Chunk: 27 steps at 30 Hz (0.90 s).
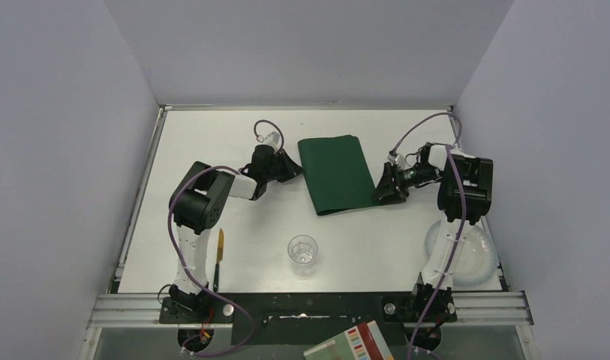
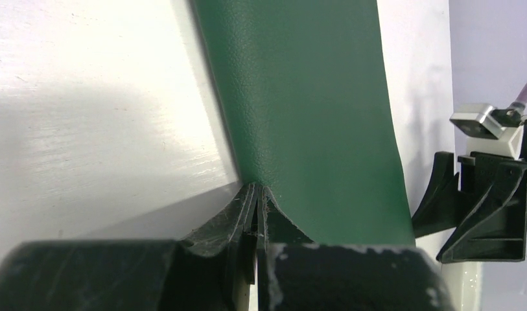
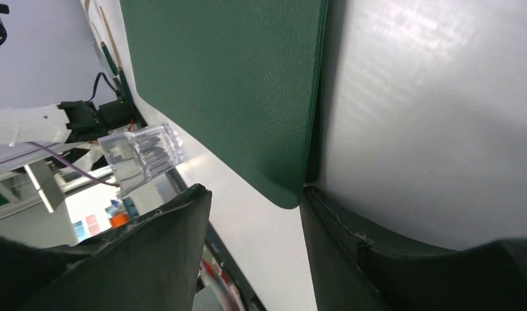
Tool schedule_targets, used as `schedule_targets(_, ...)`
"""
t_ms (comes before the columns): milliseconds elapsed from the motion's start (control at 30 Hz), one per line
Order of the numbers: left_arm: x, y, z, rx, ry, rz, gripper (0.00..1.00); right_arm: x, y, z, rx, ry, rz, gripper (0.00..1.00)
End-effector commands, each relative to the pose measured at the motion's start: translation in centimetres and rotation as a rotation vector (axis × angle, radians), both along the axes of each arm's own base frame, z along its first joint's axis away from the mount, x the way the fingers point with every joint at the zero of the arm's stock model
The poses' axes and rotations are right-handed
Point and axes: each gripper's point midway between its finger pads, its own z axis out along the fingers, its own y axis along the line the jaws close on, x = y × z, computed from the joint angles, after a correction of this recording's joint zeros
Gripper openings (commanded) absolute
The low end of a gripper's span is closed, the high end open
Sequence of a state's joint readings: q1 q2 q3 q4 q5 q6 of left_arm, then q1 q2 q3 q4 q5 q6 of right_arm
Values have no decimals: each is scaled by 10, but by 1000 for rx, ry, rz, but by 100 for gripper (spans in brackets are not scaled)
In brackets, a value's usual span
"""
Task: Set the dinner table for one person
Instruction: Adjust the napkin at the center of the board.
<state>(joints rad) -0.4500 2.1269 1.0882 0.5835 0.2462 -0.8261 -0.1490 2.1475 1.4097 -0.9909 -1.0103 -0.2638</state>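
The white dinner table (image 1: 211, 142) holds a folded dark green placemat (image 1: 335, 174) at its middle. My left gripper (image 1: 294, 168) is at the mat's left edge. In the left wrist view its jaws are pressed together (image 2: 257, 191) on the edge of the placemat (image 2: 306, 103), which is slightly raised there. My right gripper (image 1: 382, 187) is open at the mat's near right corner. In the right wrist view that corner of the placemat (image 3: 228, 84) lies between its spread fingers (image 3: 255, 194). A clear glass (image 1: 302, 251) stands upright in front of the mat.
A knife with a dark green handle (image 1: 219, 257) lies near the left arm's base. A white plate (image 1: 478, 255) sits at the near right, beside the right arm. A book (image 1: 352, 343) lies below the table's front rail. Grey walls enclose three sides.
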Motion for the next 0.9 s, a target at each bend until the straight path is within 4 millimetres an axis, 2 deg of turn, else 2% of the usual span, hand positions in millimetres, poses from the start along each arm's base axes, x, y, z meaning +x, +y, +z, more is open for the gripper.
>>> schedule_targets(0, 0, 4, 4, 18, -9, -1, 0, -46, -28, -60, -221, 133, 160, 56)
schedule_targets(67, 0, 5, 5, 18, -12, 2, 0, -45, -27, -58, -219, 123, 159, 50)
schedule_targets(133, 0, 5, 5, 20, -13, 3, 0, -43, -25, -55, -208, 111, 155, 39)
schedule_targets(167, 0, 6, 4, 21, -13, 4, 0, -41, -23, -53, -203, 106, 152, 38)
schedule_targets(567, 1, 7, 5, 25, -14, 7, 0, -2, -19, -45, -316, -41, 137, 37)
schedule_targets(733, 1, 8, 4, 28, -15, 8, 0, 4, -31, -44, -396, -94, 126, 40)
schedule_targets(867, 0, 8, 2, 29, -13, 7, 0, 0, -43, -44, -433, -109, 110, 47)
